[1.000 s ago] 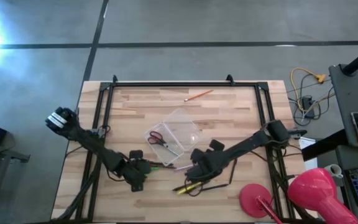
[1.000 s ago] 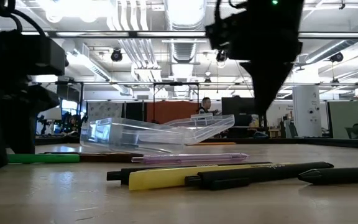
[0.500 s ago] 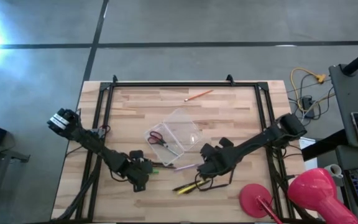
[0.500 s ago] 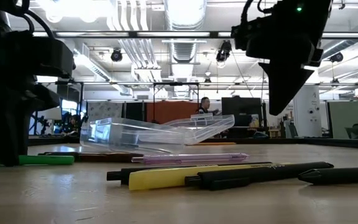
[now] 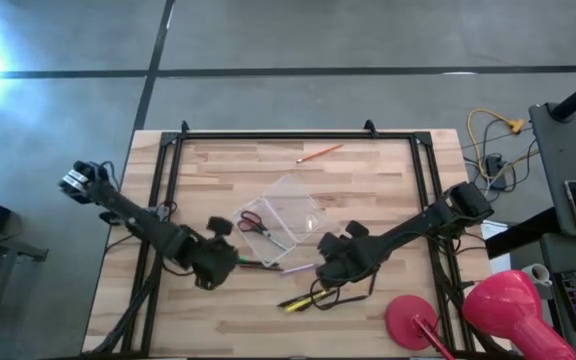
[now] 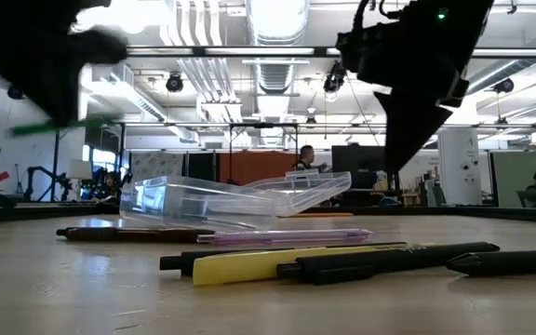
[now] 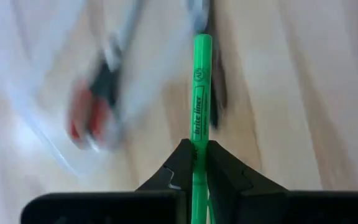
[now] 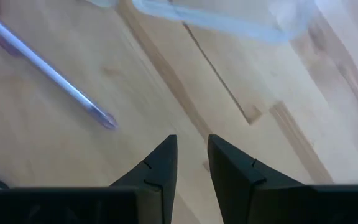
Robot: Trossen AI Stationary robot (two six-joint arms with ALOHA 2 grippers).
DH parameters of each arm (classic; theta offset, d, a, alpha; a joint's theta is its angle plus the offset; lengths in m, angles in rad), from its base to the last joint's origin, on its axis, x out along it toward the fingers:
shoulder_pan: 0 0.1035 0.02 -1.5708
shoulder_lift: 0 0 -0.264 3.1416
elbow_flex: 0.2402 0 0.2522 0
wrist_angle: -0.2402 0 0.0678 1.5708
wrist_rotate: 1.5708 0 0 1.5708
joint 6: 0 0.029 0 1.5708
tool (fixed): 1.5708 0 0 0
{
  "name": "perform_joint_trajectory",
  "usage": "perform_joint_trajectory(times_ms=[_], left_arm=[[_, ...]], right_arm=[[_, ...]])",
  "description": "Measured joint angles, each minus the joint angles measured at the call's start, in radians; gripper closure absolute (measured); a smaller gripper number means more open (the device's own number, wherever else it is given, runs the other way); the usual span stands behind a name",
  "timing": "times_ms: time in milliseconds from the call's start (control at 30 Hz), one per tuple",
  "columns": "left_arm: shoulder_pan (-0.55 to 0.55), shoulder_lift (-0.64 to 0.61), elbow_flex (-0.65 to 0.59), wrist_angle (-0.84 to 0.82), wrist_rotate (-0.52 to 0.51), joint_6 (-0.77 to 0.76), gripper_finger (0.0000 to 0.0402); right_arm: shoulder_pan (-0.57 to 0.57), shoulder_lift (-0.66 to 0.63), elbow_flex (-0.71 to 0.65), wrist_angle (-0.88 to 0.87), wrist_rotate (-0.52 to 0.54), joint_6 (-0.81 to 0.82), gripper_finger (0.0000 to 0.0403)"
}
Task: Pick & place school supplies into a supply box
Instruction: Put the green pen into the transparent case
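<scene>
Near table front: lilac pen [image 6: 287, 236], yellow pen [image 6: 249, 265], loose on wood
Left gripper [image 7: 194, 163]: clamped on green pen [image 7: 199, 93], raised beside box
Right gripper [image 8: 191, 155]: narrow gap, empty, above lilac pen
Box [image 5: 290, 207]: mid-table, scissors [image 5: 253, 224] at its left end

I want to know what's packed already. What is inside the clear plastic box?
Inside the clear rectangular plastic box lie only small red-handled scissors, at its left end. The rest looks bare through the walls. No pens are inside yet; nothing covers it from above.
</scene>
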Motion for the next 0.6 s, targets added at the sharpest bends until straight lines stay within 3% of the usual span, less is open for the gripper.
perform_joint_trajectory(times_ms=[200, 367, 600], left_arm=[[0.182, 0.055, 0.021, 0.033, -0.015, 0.411, 0.0387], [0.289, 0.115, 0.018, 0.171, -0.010, 0.688, 0.0386], [0.326, 0.230, 0.025, 0.239, 0.079, 0.832, 0.0383]], right_arm=[[-0.011, 0.000, 0.000, 0.024, 0.016, -0.023, 0.0321], [-0.009, 0.000, 0.000, 0.024, 0.017, -0.006, 0.0321], [-0.007, 0.000, 0.000, 0.024, 0.013, 0.016, 0.0321]])
